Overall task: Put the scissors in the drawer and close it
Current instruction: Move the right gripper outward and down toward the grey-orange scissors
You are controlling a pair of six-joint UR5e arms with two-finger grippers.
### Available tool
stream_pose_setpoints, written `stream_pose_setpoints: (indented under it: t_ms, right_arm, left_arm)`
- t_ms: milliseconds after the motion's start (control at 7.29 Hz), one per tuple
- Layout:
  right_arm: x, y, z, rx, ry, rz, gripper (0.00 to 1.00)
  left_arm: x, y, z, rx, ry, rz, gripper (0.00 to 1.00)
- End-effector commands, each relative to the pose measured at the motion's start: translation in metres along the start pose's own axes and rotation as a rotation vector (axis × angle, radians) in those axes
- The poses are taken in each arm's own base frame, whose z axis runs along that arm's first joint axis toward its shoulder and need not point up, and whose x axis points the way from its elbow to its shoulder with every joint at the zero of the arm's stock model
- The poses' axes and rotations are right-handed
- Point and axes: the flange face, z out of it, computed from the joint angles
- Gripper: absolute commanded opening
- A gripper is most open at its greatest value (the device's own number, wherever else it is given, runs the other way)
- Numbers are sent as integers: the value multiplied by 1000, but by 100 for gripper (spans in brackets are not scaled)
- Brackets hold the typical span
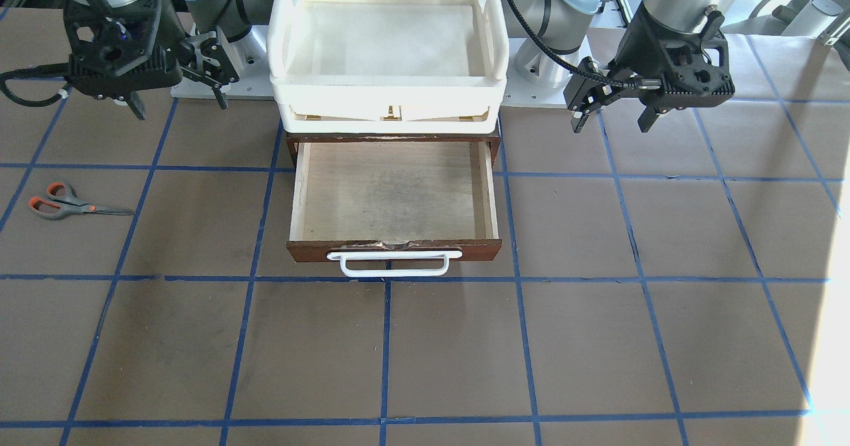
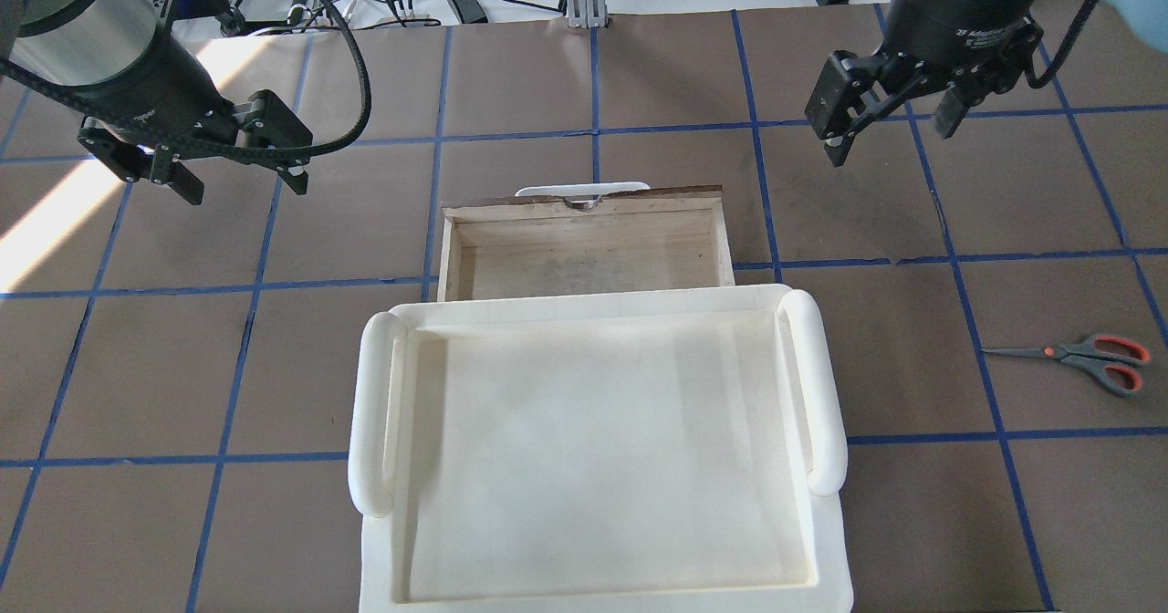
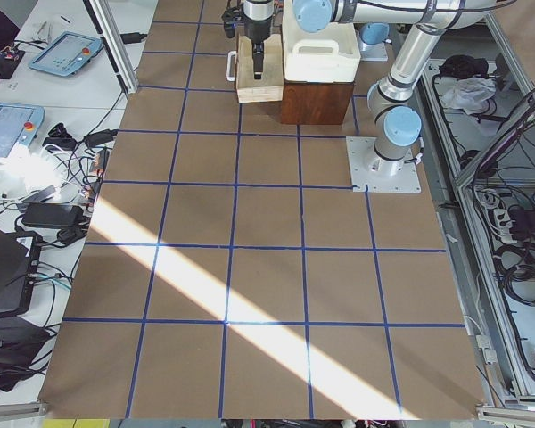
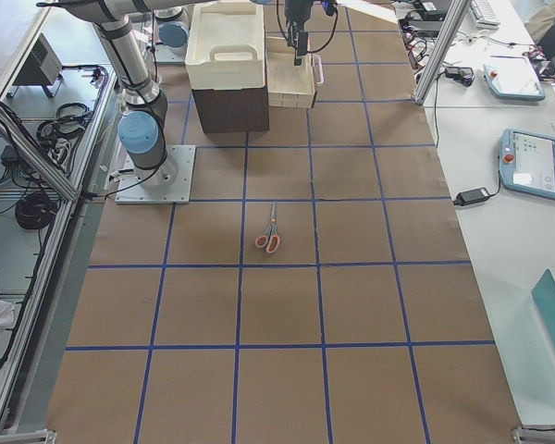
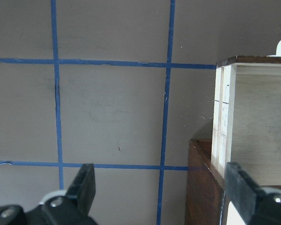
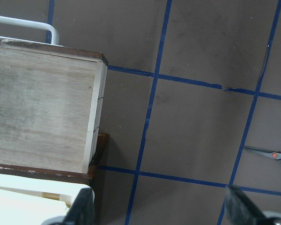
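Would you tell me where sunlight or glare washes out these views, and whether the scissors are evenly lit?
Front-facing view: the right edge of the table is blown out white, while the scissors sit in even light. Overhead view: a sun streak at the picture's left edge. Left exterior view: a bright diagonal band crosses the near half. Right exterior view: a small washed-out sun patch at the top edge. Both wrist views: evenly lit.

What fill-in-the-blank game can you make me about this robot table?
1. The shallow pale plywood drawer with a white bar handle is pulled ____.
2. The small scissors with orange-and-grey handles lie nearest the robot's ____ gripper.
3. The left gripper and right gripper both hold ____.
Missing words: open; right; nothing.
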Motion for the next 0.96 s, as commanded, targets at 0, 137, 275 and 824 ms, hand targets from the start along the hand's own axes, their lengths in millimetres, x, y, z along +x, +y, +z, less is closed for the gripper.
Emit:
stream_pose_setpoints:
  t_ms: [0,137,275,824]
  right_arm:
    - [76,11,17,-31,-19,-170,96]
    - [110,17,25,-26,-24,-286,96]
    - [140,23,37,-18,-23,-406,96]
    - [263,84,135,18,42,-851,98]
  left_arm:
    - [0,0,-1,1,0,0,100]
    - [0,1,0,0,1,0,100]
    - [-1,1,0,-2,-2,-2,100]
    - [1,0,1,-2,1,1,100]
